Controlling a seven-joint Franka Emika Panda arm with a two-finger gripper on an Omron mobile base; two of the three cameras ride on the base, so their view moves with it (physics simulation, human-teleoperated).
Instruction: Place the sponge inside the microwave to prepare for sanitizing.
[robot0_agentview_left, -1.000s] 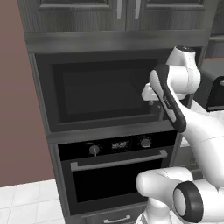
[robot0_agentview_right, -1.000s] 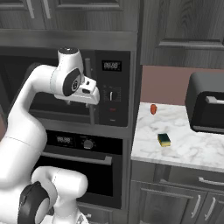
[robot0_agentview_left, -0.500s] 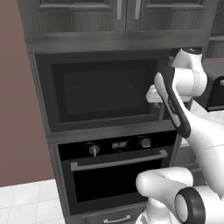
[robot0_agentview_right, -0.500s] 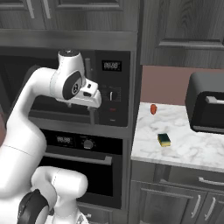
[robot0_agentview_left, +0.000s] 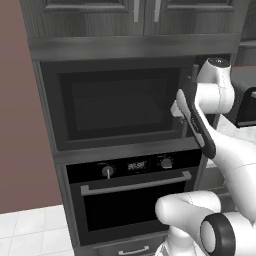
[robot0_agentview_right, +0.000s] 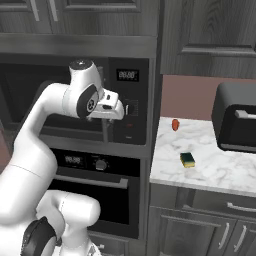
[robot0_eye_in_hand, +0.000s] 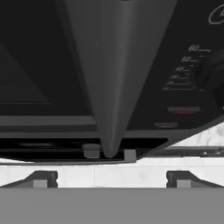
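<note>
door: microwave (robot0_agentview_left: 117, 102) is still fully shut, my claw (robot0_eye_in_hand: 111, 179) hanging at its edge
claw: gaping wide, holding nothing
sponge (robot0_agentview_right: 188, 159): sitting on the counter (robot0_agentview_right: 220, 167) at 3 o'clock of me, untouched

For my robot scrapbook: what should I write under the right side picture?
Robot's open gripper at the microwave door, while the sponge waits on the marble counter.
</note>
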